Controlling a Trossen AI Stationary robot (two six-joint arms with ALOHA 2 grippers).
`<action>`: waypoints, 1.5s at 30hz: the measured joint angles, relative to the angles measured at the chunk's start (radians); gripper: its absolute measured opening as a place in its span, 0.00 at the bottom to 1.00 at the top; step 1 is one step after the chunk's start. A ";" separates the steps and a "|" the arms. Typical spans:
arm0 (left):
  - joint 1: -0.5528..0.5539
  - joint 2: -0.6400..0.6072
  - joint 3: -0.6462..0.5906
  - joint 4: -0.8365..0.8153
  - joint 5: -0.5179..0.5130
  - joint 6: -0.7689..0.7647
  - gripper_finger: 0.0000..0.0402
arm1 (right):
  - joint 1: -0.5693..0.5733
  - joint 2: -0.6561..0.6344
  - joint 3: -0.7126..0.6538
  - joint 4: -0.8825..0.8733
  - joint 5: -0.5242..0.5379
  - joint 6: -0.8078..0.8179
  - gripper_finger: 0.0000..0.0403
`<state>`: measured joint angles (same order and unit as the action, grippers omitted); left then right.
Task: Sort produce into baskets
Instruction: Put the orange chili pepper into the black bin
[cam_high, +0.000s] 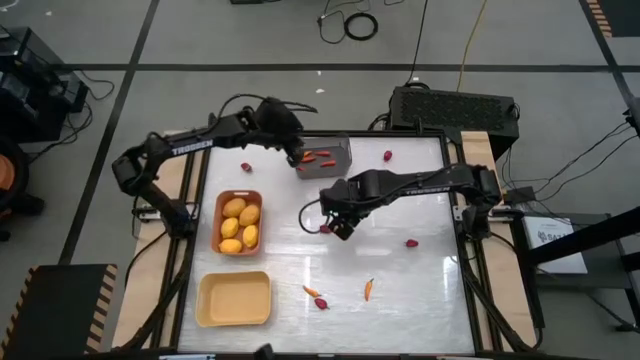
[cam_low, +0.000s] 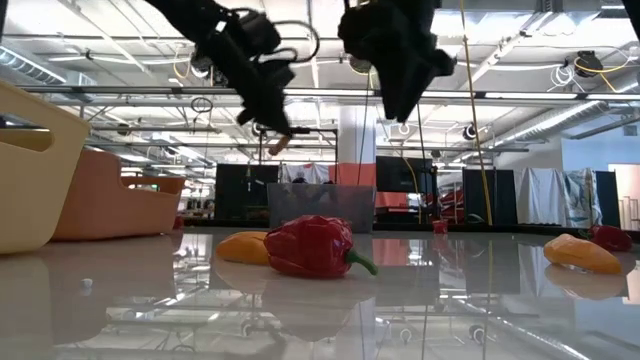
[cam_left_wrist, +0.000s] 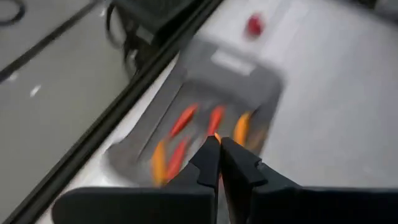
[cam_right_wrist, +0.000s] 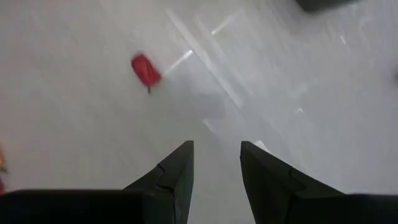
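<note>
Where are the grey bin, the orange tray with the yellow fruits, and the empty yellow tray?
grey bin (cam_high: 343, 146): high view, its right rim.
orange tray (cam_high: 219, 212): high view, its left wall.
yellow tray (cam_high: 235, 300): high view, its bare floor.

blur: grey bin (cam_left_wrist: 205, 118) and its orange sticks smeared in my left wrist view | cut off: pale yellow tray (cam_low: 30, 180) at low view's edge | hidden: whatever my left gripper (cam_left_wrist: 219, 155) pinches

Glossy white tabletop (cam_low: 420, 300) mirroring the ceiling lights, shiny plastic red pepper (cam_low: 312, 247), smooth matt pale yellow tray (cam_high: 235, 299)
</note>
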<state>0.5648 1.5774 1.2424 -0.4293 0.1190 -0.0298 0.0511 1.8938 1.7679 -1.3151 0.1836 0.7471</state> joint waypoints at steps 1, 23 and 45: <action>-0.018 0.002 -0.002 0.033 0.001 -0.012 0.03 | 0.009 0.000 0.000 -0.002 0.000 0.001 0.31; -0.071 0.156 -0.005 0.241 -0.114 -0.064 0.12 | 0.153 0.000 0.000 -0.041 0.027 0.053 0.31; -0.314 -0.050 -0.004 0.079 -0.232 -0.355 0.44 | 0.328 0.000 0.000 0.004 0.030 -0.061 0.31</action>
<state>0.2504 1.5275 1.2383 -0.3502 -0.1131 -0.3843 0.3794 1.8938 1.7679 -1.3107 0.2138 0.6860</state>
